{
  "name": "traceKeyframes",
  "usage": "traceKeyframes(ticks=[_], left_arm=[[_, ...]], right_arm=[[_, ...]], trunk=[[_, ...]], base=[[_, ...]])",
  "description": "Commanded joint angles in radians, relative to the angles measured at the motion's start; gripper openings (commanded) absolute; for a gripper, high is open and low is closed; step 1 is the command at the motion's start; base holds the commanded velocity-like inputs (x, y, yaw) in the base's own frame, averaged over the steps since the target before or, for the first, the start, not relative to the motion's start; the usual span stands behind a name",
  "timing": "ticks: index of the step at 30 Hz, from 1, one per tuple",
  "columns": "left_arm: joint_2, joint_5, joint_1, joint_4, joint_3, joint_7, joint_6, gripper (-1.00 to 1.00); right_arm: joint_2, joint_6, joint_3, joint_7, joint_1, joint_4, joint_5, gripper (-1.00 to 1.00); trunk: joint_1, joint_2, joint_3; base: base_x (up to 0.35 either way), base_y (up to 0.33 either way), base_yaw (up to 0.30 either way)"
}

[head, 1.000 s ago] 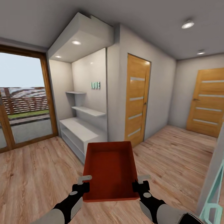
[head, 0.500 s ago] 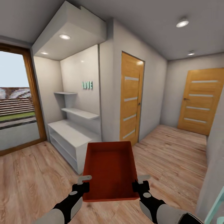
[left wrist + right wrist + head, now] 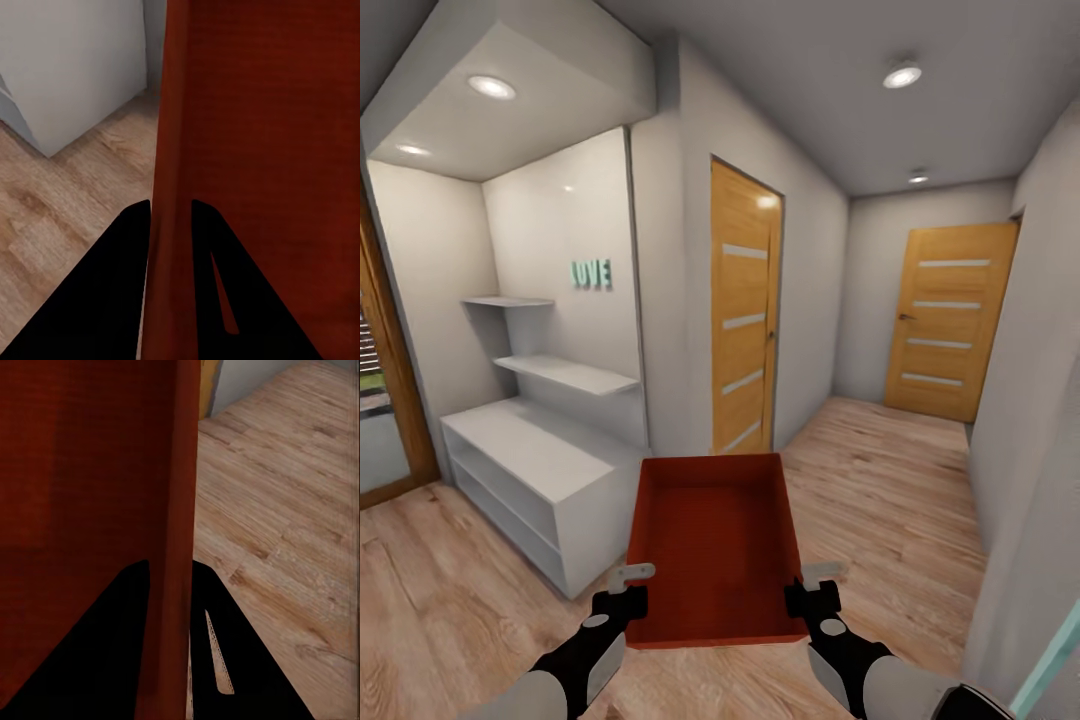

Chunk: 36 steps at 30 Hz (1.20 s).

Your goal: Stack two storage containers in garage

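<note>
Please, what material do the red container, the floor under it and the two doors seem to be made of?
The storage container: perhaps plastic, though its orange-red surfaces show fine, grain-like streaks, so this stays a guess. The floor: light wood planks, with visible grain and plank seams. The nearer door and the farther door: apparently orange-brown wood with a slight sheen, each with pale horizontal inset strips, possibly glass.

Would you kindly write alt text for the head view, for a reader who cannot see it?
Two black grippers, left and right, each clamp a side wall of an empty orange-red rectangular lidless storage container carried above light wood-plank flooring. Ahead are white built-in shelves and two wooden doors.
</note>
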State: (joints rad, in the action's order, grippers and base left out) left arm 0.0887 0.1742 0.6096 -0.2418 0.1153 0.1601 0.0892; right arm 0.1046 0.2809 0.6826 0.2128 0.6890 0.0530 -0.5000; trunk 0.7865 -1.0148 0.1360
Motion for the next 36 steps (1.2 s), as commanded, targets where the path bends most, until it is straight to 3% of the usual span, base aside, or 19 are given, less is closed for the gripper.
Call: traceKeyframes(ticks=[1, 36], left_arm=[[-0.004, -0.005, 0.0, -0.002, 0.022, 0.032, 0.015, -1.0], [-0.004, -0.005, 0.0, -0.002, 0.022, 0.032, 0.015, -1.0]], right_arm=[[0.001, -0.005, -0.077, -0.004, 0.001, 0.001, -0.007, -1.0], [0.001, -0.005, -0.077, -0.004, 0.001, 0.001, -0.006, -1.0]], trunk=[[0.001, -0.001, 0.001], [0.001, -0.001, 0.001]], base=[[0.322, 0.147, -0.282], [0.322, 0.146, -0.282]])
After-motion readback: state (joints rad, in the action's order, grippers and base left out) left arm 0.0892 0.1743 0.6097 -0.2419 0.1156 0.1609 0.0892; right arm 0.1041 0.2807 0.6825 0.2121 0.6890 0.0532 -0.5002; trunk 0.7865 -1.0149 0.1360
